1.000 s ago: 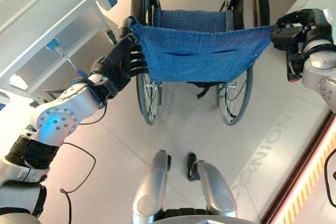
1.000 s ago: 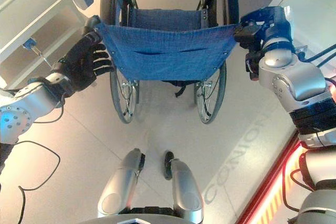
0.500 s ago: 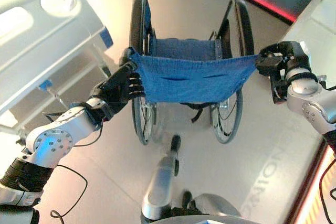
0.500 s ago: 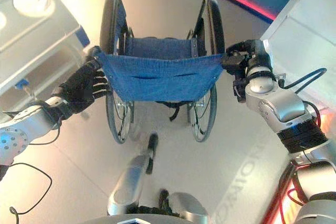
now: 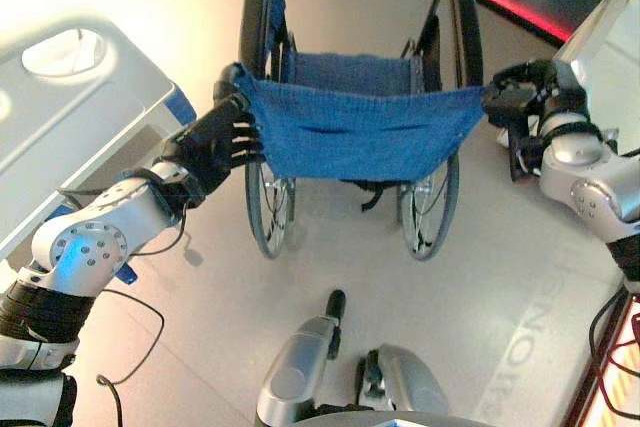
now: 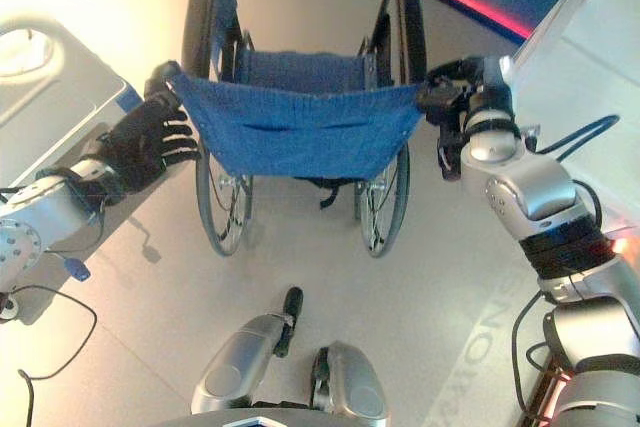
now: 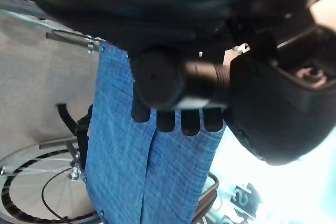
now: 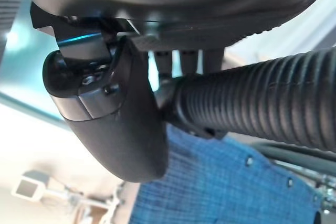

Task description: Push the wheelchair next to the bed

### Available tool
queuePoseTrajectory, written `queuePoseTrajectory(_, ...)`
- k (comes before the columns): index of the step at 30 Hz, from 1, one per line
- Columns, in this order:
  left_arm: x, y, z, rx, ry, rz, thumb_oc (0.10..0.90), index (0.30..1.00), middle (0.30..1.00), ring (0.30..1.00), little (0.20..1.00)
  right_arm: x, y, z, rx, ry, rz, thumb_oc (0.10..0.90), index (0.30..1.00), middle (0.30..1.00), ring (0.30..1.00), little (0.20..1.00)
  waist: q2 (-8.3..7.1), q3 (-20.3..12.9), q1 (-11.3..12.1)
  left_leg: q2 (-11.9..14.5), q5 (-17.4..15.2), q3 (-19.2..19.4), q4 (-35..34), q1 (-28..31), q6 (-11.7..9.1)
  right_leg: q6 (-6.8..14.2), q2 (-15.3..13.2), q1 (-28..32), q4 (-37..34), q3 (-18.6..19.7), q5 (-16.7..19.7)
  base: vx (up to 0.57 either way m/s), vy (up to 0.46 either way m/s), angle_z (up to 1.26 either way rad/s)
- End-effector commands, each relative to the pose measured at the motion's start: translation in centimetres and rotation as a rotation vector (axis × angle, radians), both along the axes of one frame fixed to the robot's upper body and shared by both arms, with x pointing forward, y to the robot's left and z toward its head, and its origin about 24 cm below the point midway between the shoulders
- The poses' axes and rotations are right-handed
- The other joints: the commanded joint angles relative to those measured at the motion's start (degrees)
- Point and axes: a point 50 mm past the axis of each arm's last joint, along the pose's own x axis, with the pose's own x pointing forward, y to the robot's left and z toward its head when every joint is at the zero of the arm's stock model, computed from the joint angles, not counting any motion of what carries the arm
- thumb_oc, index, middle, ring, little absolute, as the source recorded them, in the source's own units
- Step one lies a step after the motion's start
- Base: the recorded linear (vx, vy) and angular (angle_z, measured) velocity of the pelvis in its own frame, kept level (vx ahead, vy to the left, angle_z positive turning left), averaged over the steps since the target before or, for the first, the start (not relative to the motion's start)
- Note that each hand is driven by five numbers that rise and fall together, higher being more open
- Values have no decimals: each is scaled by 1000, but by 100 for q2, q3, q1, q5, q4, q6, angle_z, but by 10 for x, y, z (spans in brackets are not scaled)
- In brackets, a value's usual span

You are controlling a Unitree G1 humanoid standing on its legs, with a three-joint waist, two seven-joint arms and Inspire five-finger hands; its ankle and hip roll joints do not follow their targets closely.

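Hands, left [image 5: 215,142] and right [image 5: 520,102], clasp wheelchair [image 5: 355,132] push handles, arms outstretched.

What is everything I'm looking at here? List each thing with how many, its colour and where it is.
wheelchair: one, blue cloth back and seat on a black frame, straight ahead of the robot, seen from behind.
large wheels: two, black tyres with silver spokes, one on each side of the wheelchair.
push handles: two, black ribbed grips, at the top corners of the blue back.
bed: one, white-grey with blue corner parts, to the robot's left of the wheelchair.
floor: pale grey, with a red strip along the far right.
left hand: one, dark, curled round the left push handle.
right hand: one, dark, curled round the right push handle.
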Motion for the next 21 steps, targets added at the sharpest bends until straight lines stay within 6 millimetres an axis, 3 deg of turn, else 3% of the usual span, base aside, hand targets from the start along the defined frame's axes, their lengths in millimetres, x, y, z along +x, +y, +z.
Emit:
queuePoseTrajectory(1, 4, -10, 77, -135, -364, -1, 400, 300, 300, 300, 300, 3, 58, 13, 116, -91, 362, 400, 300, 300, 300, 300, 28, -175, -409, -166, -588, 526, 1381, -505, -499, 693, -586, 252, -2176, 89, 2713, 224, -242, 72)
queuePoseTrajectory(2, 5, -12, 80, -135, -374, 5, 400, 300, 300, 300, 300, 3, 59, 17, 112, -103, 367, 400, 300, 300, 300, 300, -6, -129, -491, -178, -779, 496, 1388, -415, -480, 832, -747, 81, -2328, 170, 2989, 628, -520, 82)
queuePoseTrajectory(3, 6, -15, 88, -128, -385, 15, 400, 300, 300, 300, 300, 1, 58, 29, 113, -119, 375, 400, 300, 300, 300, 300, -96, -13, -733, -132, -1444, 355, 1449, -19, -449, 1122, -1169, -419, -2820, 374, 3731, 571, -391, 69)
queuePoseTrajectory(5, 6, -16, 88, -125, -380, 14, 400, 300, 300, 300, 300, -2, 55, 33, 120, -118, 371, 400, 300, 300, 300, 300, -94, 26, -816, -20, -1739, 201, 1526, 233, -424, 1182, -1185, -557, -2822, 425, 3854, 587, -326, 100)
queuePoseTrajectory(7, 6, -14, 87, -128, -374, 10, 400, 300, 300, 300, 300, -3, 52, 36, 124, -115, 368, 400, 300, 300, 300, 300, -141, 4, -847, 102, -1896, 100, 1694, 368, -380, 1206, -1116, -544, -2616, 381, 3684, 584, -312, 74)
queuePoseTrajectory(10, 5, -11, 78, -146, -355, -8, 400, 300, 300, 300, 300, -4, 49, 37, 135, -80, 356, 400, 300, 300, 300, 300, -246, -200, -810, 412, -1621, -83, 2146, 650, -466, 1123, -949, -568, -1995, 157, 3458, 574, -291, 55)
queuePoseTrajectory(11, 3, -8, 72, -160, -344, -3, 400, 300, 300, 300, 300, -5, 48, 35, 127, -57, 355, 400, 300, 300, 300, 300, -268, -301, -823, 602, -1257, -123, 2520, 754, -576, 933, -812, -534, -1810, 27, 3266, 399, -213, 33)
queuePoseTrajectory(12, 2, -7, 69, -166, -339, 3, 400, 300, 300, 300, 300, -5, 48, 34, 122, -49, 358, 400, 300, 300, 300, 300, -287, -330, -825, 654, -1100, -119, 2730, 755, -616, 855, -776, -499, -1796, -30, 3213, 508, -318, 38)
queuePoseTrajectory(13, 0, -4, 63, -172, -326, 15, 400, 300, 300, 300, 300, -6, 49, 30, 109, -37, 366, 400, 300, 300, 300, 300, -330, -377, -847, 719, -679, -103, 3485, 623, -728, 644, -670, -337, -1836, -160, 3097, 416, -280, 23)
queuePoseTrajectory(15, -3, -1, 56, -179, -314, 22, 400, 300, 300, 300, 300, -7, 49, 28, 105, -34, 370, 400, 300, 300, 300, 300, -352, -397, -839, 660, -304, -139, 4325, 357, -808, 448, -548, -174, -1846, -283, 2995, 386, -273, 35)
queuePoseTrajectory(16, -6, 0, 53, -174, -310, 22, 400, 300, 300, 300, 300, -9, 49, 26, 109, -32, 368, 400, 300, 300, 300, 300, -376, -363, -797, 549, -155, -187, 4764, -43, -766, 310, -455, -16, -1822, -334, 2888, 362, -232, 36)
queuePoseTrajectory(17, -6, -1, 51, -175, -308, 21, 400, 300, 300, 300, 300, -9, 49, 25, 112, -29, 368, 400, 300, 300, 300, 300, -361, -315, -751, 533, -187, -188, 4901, -219, -728, 261, -386, 87, -1795, -345, 2817, 472, -202, 13)
queuePoseTrajectory(21, -8, 0, 47, -178, -307, 22, 400, 300, 300, 300, 300, -13, 54, 13, 111, -17, 365, 400, 300, 300, 300, 300, -276, -185, -513, 210, -89, 2, 3426, -559, -590, 251, -119, 557, -1656, -256, 2510, 427, -74, 16)
